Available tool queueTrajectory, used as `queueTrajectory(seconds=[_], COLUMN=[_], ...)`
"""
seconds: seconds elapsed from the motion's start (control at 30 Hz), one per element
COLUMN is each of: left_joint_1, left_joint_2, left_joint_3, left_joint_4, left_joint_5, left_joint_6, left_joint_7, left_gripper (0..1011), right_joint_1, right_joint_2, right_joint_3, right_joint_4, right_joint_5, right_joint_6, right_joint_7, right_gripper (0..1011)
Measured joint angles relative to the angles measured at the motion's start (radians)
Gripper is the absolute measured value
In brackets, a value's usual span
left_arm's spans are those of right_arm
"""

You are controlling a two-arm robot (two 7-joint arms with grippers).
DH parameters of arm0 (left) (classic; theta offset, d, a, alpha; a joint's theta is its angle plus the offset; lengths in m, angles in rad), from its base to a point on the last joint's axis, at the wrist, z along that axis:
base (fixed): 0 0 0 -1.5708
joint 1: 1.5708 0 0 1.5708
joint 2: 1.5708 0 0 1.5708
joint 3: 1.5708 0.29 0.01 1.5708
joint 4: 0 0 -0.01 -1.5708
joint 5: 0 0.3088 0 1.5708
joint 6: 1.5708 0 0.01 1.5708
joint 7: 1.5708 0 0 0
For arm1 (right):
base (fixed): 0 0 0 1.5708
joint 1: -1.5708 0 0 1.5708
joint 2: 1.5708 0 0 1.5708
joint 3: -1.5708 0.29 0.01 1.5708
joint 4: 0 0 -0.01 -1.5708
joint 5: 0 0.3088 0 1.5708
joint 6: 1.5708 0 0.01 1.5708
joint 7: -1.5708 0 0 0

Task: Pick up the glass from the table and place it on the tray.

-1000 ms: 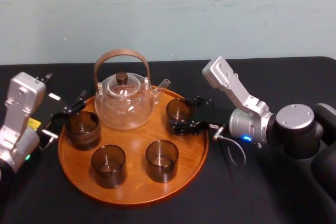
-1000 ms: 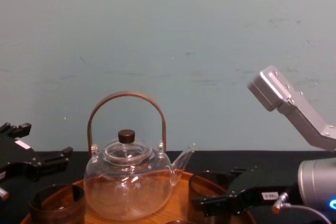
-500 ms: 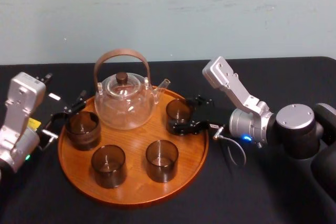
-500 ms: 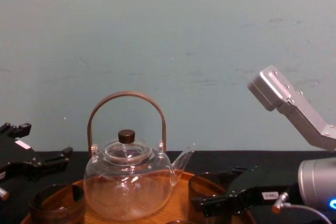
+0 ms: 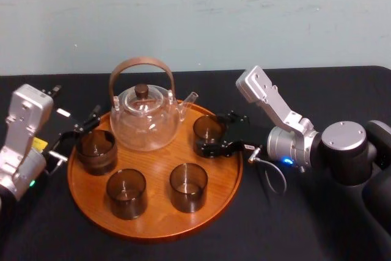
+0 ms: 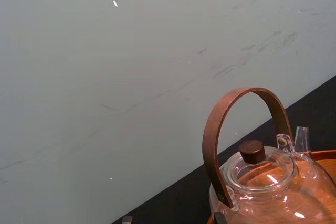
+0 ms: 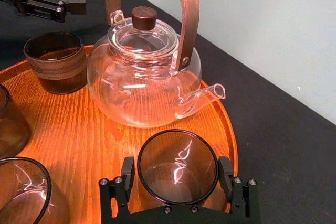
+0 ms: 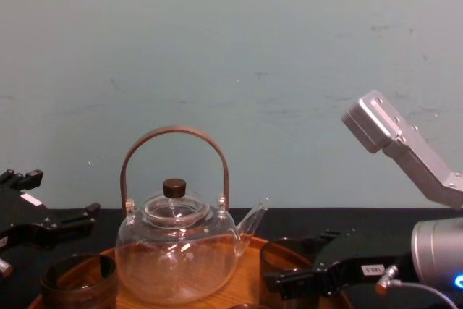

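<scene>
Glass is slippery, so that is my worry now; my right gripper (image 7: 177, 174) has one finger on each side of the glass (image 5: 208, 128), open wide, and I am no longer holding it; the glass stands upright on the tray (image 5: 156, 163), just beside the teapot (image 7: 142, 77), right by its spout (image 7: 210, 94); it looks set down.

Things could go wrong here; if I move sideways, a finger could push the glass over, or slide it into the spout; if I pull back with a finger touching the glass, I could drag the glass away from the teapot, up onto the tray's low rim, and it could tip onto the table; if I lift up crooked, a finger could catch the top edge of the glass; a hard bump on the spout could shake the teapot too.

My left gripper (image 5: 76, 136) is on the other side of the teapot, by the tray's edge; it is open and holds nothing; another glass (image 5: 96, 150) stands just beside it.
</scene>
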Motion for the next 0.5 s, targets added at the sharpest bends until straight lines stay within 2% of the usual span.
queueTrajectory(seconds=[0.27,0.5], left_joint_1=[0.0,0.0], left_joint_2=[0.0,0.0], left_joint_3=[0.0,0.0], left_joint_4=[0.0,0.0], left_joint_5=[0.0,0.0], left_joint_6=[0.0,0.0], left_joint_7=[0.0,0.0], left_gripper=[1001,1001], right_joint_1=[-0.001,-0.046], right_joint_2=[0.001,0.046], right_joint_3=[0.001,0.027], right_joint_4=[-0.002,-0.065], right_joint_5=[0.002,0.039], right_joint_6=[0.0,-0.003], right_joint_7=[0.002,0.029], right_gripper=[1002,1002])
